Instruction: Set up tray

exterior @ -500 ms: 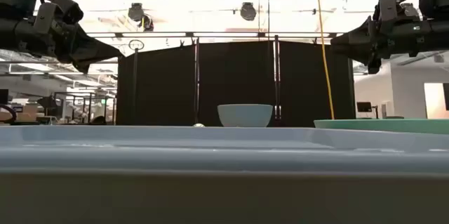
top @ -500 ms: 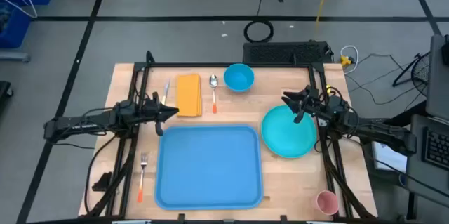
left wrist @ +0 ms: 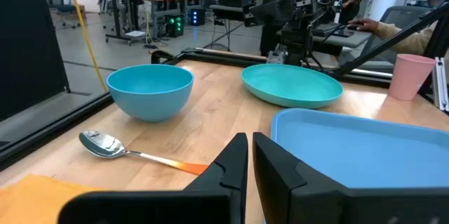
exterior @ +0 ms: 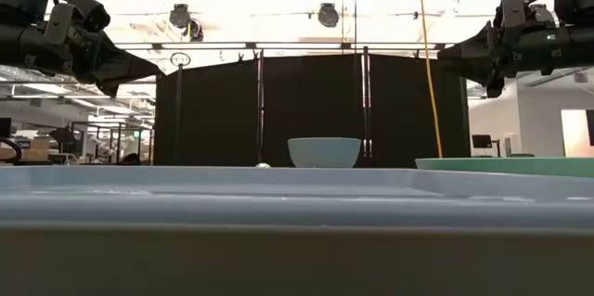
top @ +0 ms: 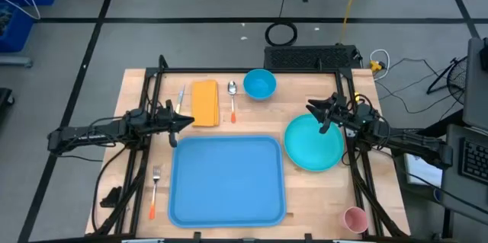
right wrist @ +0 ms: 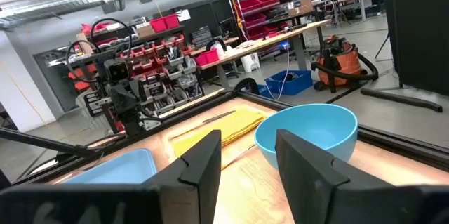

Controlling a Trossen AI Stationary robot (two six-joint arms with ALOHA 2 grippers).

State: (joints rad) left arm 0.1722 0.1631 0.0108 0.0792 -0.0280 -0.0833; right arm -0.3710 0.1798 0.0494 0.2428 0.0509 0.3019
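Observation:
The light-blue tray [top: 226,180] lies flat on the table's near middle; it also shows in the left wrist view [left wrist: 365,147]. My left gripper [top: 187,121] [left wrist: 250,155] hovers shut above the table, between the orange napkin [top: 205,103] and the tray's far left corner, pointing right. My right gripper [top: 311,107] [right wrist: 248,155] hovers open above the far edge of the round teal plate [top: 314,142], pointing left. In the low view both grippers [exterior: 148,66] [exterior: 444,55] hang well above the table. Neither touches anything.
At the far edge sit a blue bowl [top: 259,84], a spoon [top: 232,100] and a knife [top: 181,98] beside the napkin. A fork [top: 155,190] lies left of the tray. A pink cup [top: 354,218] stands at the near right corner. Black frame rails run along both table sides.

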